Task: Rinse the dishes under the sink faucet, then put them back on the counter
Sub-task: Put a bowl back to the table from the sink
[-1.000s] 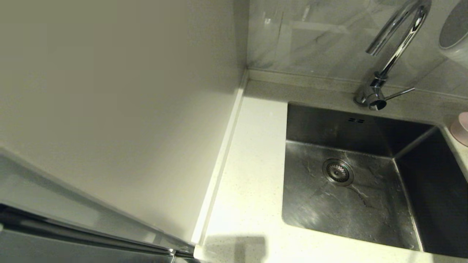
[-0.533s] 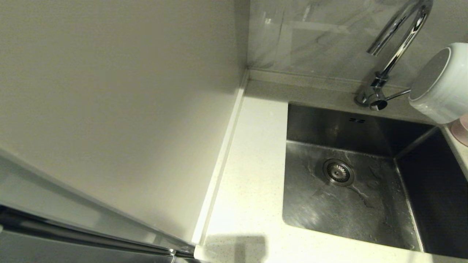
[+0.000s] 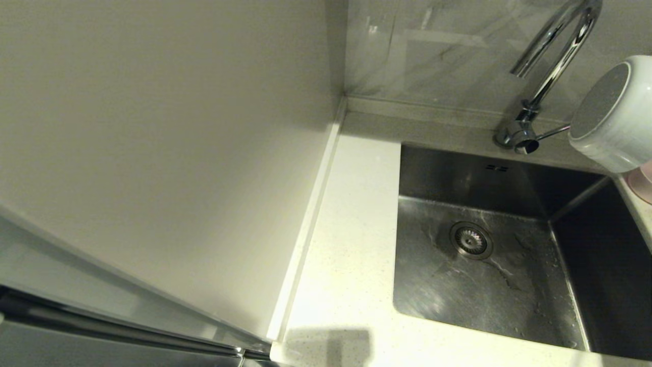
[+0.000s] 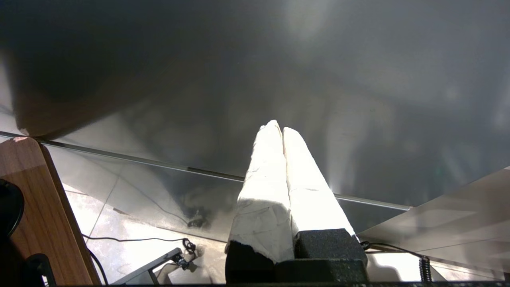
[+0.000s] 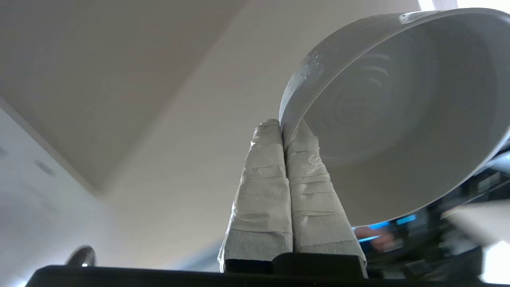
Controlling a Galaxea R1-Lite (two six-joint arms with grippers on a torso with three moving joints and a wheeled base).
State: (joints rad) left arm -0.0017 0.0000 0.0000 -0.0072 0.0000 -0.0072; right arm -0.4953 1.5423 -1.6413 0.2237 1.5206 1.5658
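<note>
Bowl, small round white (image 3: 614, 114), tipped on its side just right of the chrome gooseneck faucet (image 3: 550, 76), wet rim pinched in the right claw (image 5: 283, 125). Left claw (image 4: 282, 131) parked, pressed together, empty. Advice: drain over the steel sink (image 3: 489, 285), then set it upright on the speckled white desk (image 3: 351, 229).

The brushed steel sink (image 3: 489, 255) is viewed steeply from overhead; the tilted grey-white bowl (image 3: 614, 114) (image 5: 398, 119) at three o'clock is shared close-up by the right wrist view.
</note>
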